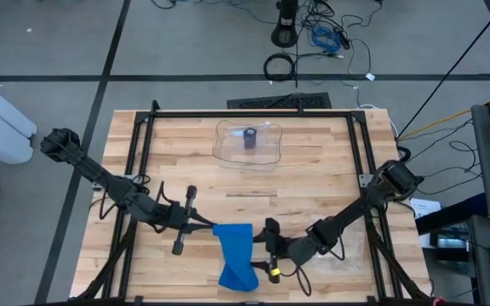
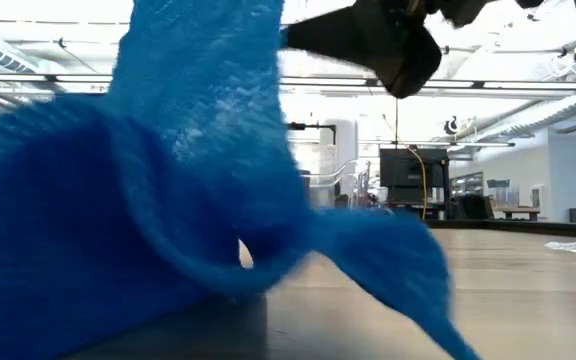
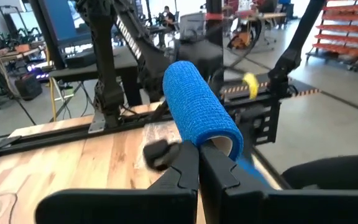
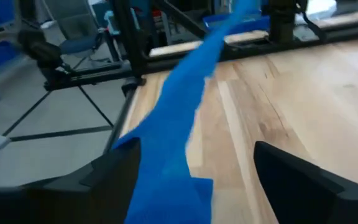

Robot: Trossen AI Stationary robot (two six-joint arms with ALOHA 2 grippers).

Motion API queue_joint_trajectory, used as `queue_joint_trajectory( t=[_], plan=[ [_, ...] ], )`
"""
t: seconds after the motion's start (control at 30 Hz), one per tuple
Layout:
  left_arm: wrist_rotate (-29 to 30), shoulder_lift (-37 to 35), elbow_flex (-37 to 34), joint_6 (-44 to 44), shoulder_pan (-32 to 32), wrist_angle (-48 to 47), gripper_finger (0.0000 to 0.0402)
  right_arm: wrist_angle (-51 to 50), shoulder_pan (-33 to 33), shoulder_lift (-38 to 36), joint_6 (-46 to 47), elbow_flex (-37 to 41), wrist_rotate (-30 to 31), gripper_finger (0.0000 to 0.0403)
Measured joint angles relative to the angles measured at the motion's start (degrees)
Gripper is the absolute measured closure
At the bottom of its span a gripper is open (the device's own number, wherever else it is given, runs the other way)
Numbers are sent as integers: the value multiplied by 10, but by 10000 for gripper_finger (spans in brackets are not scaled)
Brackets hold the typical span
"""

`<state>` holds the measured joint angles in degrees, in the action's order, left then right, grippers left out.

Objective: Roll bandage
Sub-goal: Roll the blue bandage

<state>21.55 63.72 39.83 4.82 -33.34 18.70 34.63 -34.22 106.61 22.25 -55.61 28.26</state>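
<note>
The blue bandage is partly wound into a roll (image 3: pixel 197 102), which is held up over the table's near middle by my left gripper (image 3: pixel 197 171), shut on its end. From the roll (image 1: pixel 232 229) a loose strip (image 1: pixel 238 259) hangs down. The strip's crumpled lower end (image 2: pixel 218 280) lies on the wood near the front edge. My right gripper (image 4: pixel 197 180) stands wide open just right of the strip. The strip (image 4: pixel 179 130) runs between the open fingers, close to one finger (image 4: pixel 114 180). My left gripper has the roll by the rim of its near end (image 3: pixel 211 142), next to the cardboard core's opening, pinched between the two fingers. The fingers come level from the table's left, along the roll. The roll is lifted clear and roughly level, and the loose strip hangs from it.
A clear plastic tray (image 1: pixel 247 143) with a dark roll in it sits at the far middle of the table. Black frame rails (image 1: pixel 143 161) run along the left, right and far sides. Bare wood lies between the tray and the grippers.
</note>
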Motion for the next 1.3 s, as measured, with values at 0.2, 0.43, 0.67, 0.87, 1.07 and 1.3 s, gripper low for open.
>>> queue_joint_trajectory(
  t=[0.2, 0.43, 0.67, 0.87, 1.07, 1.3],
  plan=[
    [25, 0, 0, 0, 0, -32, 402, -24, -13, -33, -10, 0, 33, 144],
    [26, 0, 0, -2, 0, -32, 402, -52, -32, -52, -8, 0, 71, 162],
    [26, 0, 0, -2, 0, -26, 402, -57, -19, -37, 43, 0, 51, 162],
    [26, 0, 0, -1, 0, -24, 402, 5, 6, 26, 68, 0, 50, 163],
    [26, 0, 0, 0, 0, -14, 402, 100, 12, 70, 48, 0, 36, 189],
    [26, 0, 0, 0, -1, 9, 402, 103, 12, 70, 12, 0, 26, 379]
  ],
)
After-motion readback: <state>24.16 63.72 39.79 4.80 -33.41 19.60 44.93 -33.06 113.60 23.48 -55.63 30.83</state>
